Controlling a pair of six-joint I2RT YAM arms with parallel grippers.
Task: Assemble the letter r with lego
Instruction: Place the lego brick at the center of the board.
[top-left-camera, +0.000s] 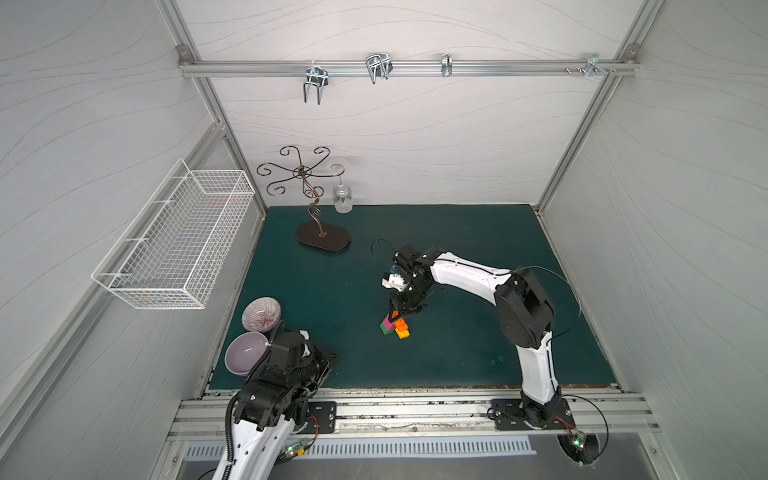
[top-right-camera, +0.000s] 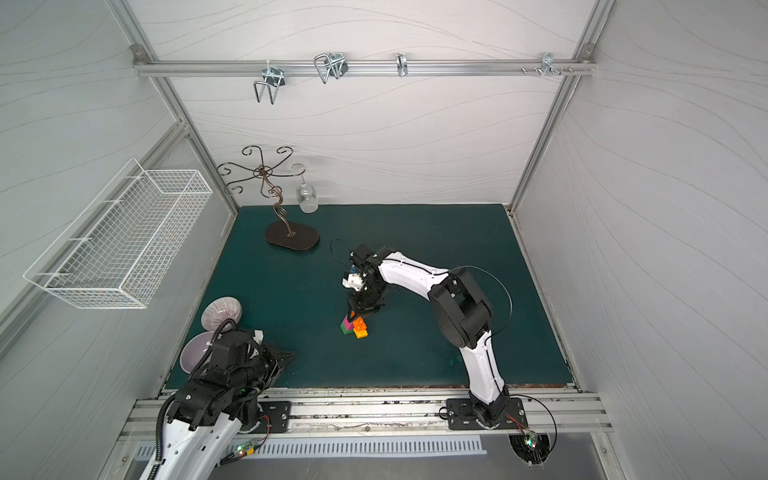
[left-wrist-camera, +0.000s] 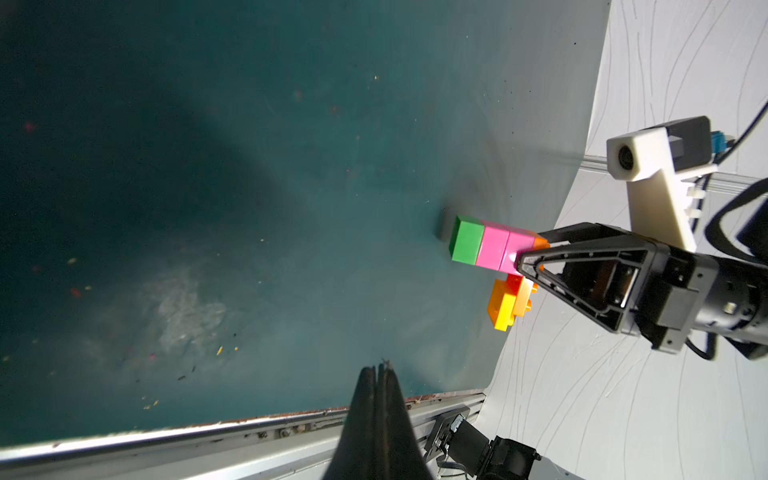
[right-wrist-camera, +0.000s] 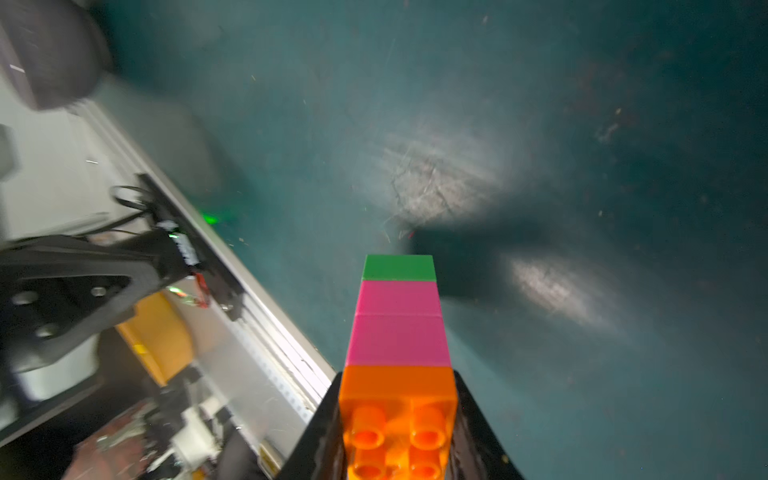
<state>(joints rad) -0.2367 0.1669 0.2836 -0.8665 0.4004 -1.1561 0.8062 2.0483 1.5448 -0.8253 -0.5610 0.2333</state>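
Note:
The lego is joined into the letter r (top-left-camera: 394, 325) near the middle of the teal mat, in both top views. Its green brick (left-wrist-camera: 467, 241) is the low end by the mat, with two magenta bricks (left-wrist-camera: 505, 249) above it. The orange brick (right-wrist-camera: 399, 399) tops the stem, and a yellow brick (left-wrist-camera: 503, 312) sits under its overhang. My right gripper (right-wrist-camera: 398, 378) reaches down from above, shut on the orange brick, its fingers (right-wrist-camera: 324, 424) on both sides. My left gripper (left-wrist-camera: 380, 368) is shut and empty, parked at the mat's front left (top-left-camera: 330, 360).
Two purple bowls (top-left-camera: 261, 313) (top-left-camera: 245, 353) stand beside the left arm at the mat's left edge. A scrolled metal rack (top-left-camera: 322, 239) with a hanging glass (top-left-camera: 342, 198) stands at the back. A white wire basket (top-left-camera: 174, 245) hangs on the left wall. A metal rail (top-left-camera: 415, 409) borders the front.

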